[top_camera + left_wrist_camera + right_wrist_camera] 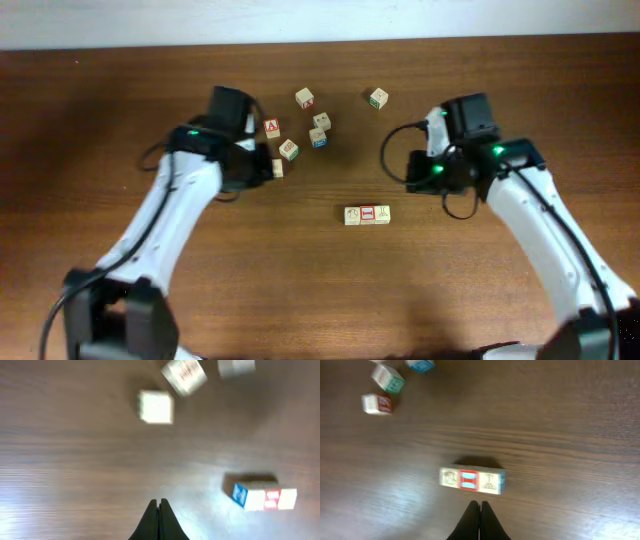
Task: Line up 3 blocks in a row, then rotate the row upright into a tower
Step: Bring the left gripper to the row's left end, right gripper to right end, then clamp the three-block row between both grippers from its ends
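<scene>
Three blocks [367, 214] lie side by side in a row at the middle of the table. In the right wrist view the row [471, 480] shows a pale greenish-yellow face on the left, a red-framed face in the middle and a pale face with a blue side on the right. My right gripper [480, 504] is shut and empty, just short of the row, and sits up and to its right in the overhead view [410, 178]. My left gripper [160, 502] is shut on nothing, far left of the row [264, 497], beside the loose cubes [262, 172].
Several similar loose cubes are scattered at the back centre, among them one with a red letter [271, 127], one with blue [318, 138], a lone one [378, 97] further right, and a small one [277, 168] right beside my left fingertips.
</scene>
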Motion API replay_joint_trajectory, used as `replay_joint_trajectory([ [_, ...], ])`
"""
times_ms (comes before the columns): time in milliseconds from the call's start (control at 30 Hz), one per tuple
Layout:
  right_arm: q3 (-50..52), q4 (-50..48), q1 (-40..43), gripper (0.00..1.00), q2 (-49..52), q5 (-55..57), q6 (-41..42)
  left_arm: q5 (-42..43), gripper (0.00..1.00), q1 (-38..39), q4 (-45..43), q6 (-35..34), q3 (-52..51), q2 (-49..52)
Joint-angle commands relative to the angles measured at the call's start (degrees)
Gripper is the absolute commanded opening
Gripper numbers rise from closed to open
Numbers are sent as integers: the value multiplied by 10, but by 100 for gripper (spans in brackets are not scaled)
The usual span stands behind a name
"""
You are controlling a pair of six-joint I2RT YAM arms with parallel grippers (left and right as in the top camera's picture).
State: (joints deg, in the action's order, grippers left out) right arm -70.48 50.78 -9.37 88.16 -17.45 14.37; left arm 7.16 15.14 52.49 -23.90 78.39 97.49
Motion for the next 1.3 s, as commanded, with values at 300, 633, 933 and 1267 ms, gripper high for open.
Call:
replay_joint_trajectory([
  [300, 73, -58, 80, 4, 166, -190, -156, 209, 0, 115, -89, 42, 3, 136],
  [633, 77, -94, 79, 4, 222, -214, -155, 211, 0, 106, -85, 78, 3, 165],
  [933, 82, -98, 79, 4, 223, -222, -155, 224, 0, 143, -74, 44, 2, 169],
  [1267, 85, -99, 79, 4, 223, -222, -154, 150, 0, 170, -100, 26, -17, 175],
])
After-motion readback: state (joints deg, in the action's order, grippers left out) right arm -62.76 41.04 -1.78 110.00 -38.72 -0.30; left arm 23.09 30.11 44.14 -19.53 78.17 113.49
